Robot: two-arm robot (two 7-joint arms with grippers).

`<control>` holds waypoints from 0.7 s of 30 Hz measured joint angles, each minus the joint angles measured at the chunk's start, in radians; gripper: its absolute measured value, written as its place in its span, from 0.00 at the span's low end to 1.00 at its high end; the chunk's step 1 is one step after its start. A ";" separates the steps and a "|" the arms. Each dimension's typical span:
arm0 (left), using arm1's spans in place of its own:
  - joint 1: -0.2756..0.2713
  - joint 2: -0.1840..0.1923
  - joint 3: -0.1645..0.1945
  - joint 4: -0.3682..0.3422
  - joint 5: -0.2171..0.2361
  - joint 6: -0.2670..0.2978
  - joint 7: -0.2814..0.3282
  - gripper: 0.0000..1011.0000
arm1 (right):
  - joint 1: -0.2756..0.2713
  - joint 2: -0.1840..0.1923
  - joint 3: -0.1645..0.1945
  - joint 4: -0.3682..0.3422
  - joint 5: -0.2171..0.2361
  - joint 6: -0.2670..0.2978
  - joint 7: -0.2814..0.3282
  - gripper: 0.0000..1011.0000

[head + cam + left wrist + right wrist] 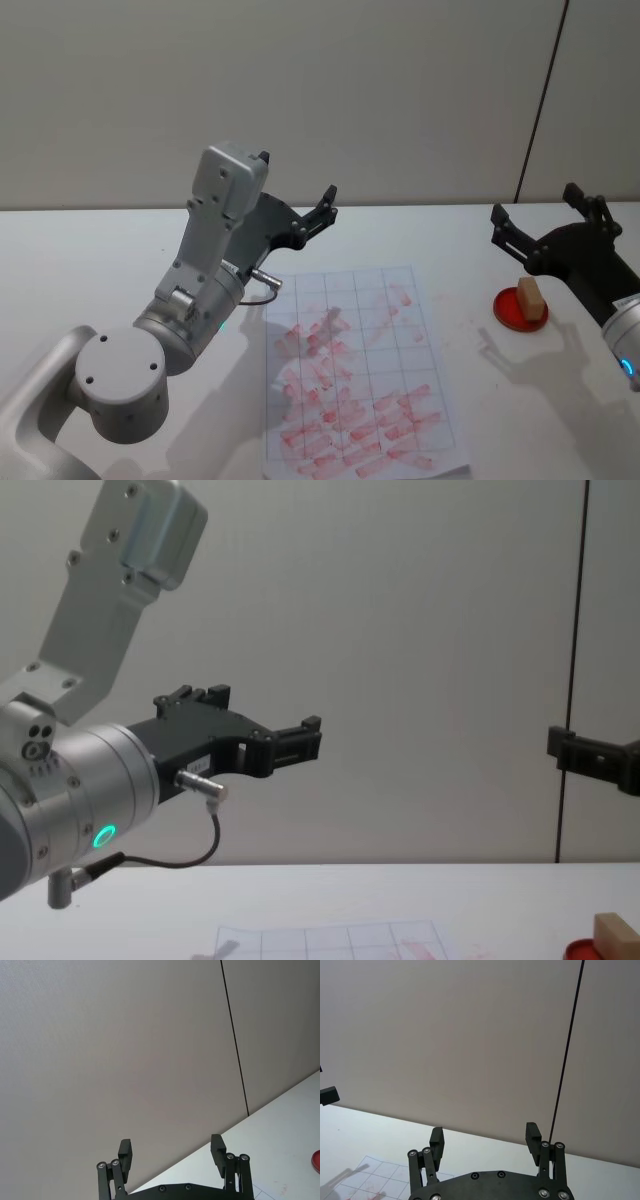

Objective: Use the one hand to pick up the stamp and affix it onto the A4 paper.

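The tan wooden stamp (530, 297) stands on a flat red ink pad (518, 308) at the table's right; its top also shows at the chest view's corner (618, 932). The A4 paper (350, 370), gridded and covered in reddish marks, lies in the middle of the table. My right gripper (535, 205) hovers open just behind and above the stamp, holding nothing; its fingers (533, 1136) are spread wide. My left gripper (300, 185) is raised above the paper's far left corner, open and empty (171, 1152).
The white table (80, 260) runs to a beige wall with a dark vertical seam (540, 100). The left arm's grey elbow (120, 385) bulks at the near left. A corner of the paper (375, 1180) shows below the right gripper.
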State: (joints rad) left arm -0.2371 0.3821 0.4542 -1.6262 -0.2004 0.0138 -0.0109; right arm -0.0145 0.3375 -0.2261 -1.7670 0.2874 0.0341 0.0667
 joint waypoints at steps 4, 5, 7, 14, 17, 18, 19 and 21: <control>0.000 0.000 0.000 0.000 0.000 0.000 0.000 0.99 | 0.000 0.000 0.000 0.000 0.000 0.000 0.000 0.99; 0.000 0.000 0.000 0.000 0.000 0.000 0.000 0.99 | 0.000 0.000 0.000 0.000 0.000 0.000 0.000 0.99; 0.000 0.000 0.000 0.000 0.000 0.000 0.000 0.99 | 0.000 0.000 0.000 0.000 0.000 0.000 0.000 0.99; 0.000 0.000 0.000 0.000 0.000 0.000 0.000 0.99 | 0.000 0.000 0.000 0.000 0.000 0.000 0.000 0.99; 0.000 0.000 0.000 0.000 0.000 0.000 0.000 0.99 | 0.000 0.000 0.000 0.000 0.000 0.000 0.000 0.99; 0.000 0.000 0.000 0.000 0.000 0.000 0.000 0.99 | 0.000 0.000 0.000 0.000 0.000 0.000 0.000 0.99; 0.000 0.000 0.000 0.000 0.000 0.000 0.000 0.99 | 0.000 0.000 0.000 0.000 0.000 0.000 0.000 0.99; 0.000 0.000 0.000 0.000 0.000 0.000 0.000 0.99 | 0.000 0.000 0.000 0.000 0.000 0.000 0.000 0.99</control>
State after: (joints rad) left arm -0.2371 0.3821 0.4542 -1.6262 -0.2004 0.0139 -0.0109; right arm -0.0147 0.3375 -0.2258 -1.7668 0.2874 0.0340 0.0667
